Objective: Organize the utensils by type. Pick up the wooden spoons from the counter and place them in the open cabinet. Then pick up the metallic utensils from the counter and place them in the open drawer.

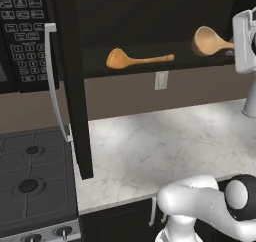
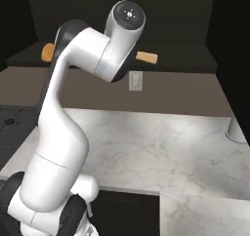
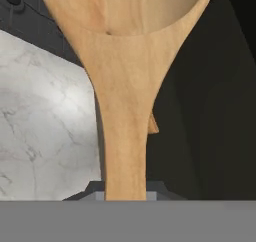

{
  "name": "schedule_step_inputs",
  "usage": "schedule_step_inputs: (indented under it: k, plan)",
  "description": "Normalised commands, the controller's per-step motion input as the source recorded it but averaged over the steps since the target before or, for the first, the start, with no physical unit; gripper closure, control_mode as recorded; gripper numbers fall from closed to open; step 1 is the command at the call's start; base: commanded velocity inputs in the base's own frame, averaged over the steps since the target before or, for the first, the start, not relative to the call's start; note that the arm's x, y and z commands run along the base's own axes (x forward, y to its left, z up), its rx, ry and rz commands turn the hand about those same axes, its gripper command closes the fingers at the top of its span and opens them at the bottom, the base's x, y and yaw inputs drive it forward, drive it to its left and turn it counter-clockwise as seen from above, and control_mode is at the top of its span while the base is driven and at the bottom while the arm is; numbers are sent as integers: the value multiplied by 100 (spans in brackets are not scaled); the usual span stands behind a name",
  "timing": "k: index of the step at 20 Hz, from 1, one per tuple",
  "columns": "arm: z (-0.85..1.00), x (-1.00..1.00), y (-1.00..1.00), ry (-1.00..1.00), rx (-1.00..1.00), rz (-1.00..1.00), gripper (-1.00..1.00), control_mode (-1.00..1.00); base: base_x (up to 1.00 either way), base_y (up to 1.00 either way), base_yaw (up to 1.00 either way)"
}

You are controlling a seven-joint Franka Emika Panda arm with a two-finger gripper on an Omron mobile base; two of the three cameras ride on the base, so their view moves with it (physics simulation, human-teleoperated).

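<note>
Black upper wall cabinetry over a white marble counter [image 1: 165, 141], with a grey gas stove [image 1: 30, 181] and a microwave keypad [image 1: 22, 36] off to the far side from the hand. Item one: wooden spoon [image 3: 122, 86], tan-orange, round bowl, straight handle; held by the handle in the gripper [image 3: 125, 193], whose jaws are pinched nearly shut on the slim shaft, the bowl projecting straight ahead of the fingertips. In the left base view the same spoon's bowl [image 1: 207, 40] hangs at the mouth of the open cabinet [image 1: 150, 16], just above the shelf and not resting on it; the grip is well forward on the handle, but still lets the bowl enter the recess before the hand does. Item two: second wooden spoon [image 1: 135, 60], lying flat on the cabinet shelf, ahead of and beyond the held spoon's bowl, handle end pointing back toward the gripper; its place suggests that half of the wooden-spoon step is done. Its bowl also shows left of the arm in the right base view. Below the gripper: bare marble, a wall outlet [image 1: 161, 80] on the brown backsplash, and a pale round base [image 2: 238, 130] standing at the counter's edge, identity unclear. Arm: risen high from the base, elbow bent sharply, forearm reaching up to shelf level, wrist turned so the hand points roughly level into the cabinet. Metallic utensils and drawer: not entered here.
</note>
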Motion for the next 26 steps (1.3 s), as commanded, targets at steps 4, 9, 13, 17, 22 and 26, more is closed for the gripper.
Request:
schedule_step_inputs:
  k: [4, 9, 13, 17, 22, 26]
  plan:
    - [-4, 54, -12, 15, 13, 5, 100, -100, 0, 0, 0]
    - [-7, 63, -9, 2, 2, 3, 100, -100, 0, 0, 0]
    - [-4, 58, -6, 0, 0, 0, 100, -100, 0, 0, 0]
    - [-9, 48, -11, 0, 0, 0, 100, -100, 0, 0, 0]
    - [-7, 44, -16, 6, 0, 1, 100, -100, 0, 0, 0]
    - [-8, 39, -12, 1, 0, 1, 100, -100, 0, 0, 0]
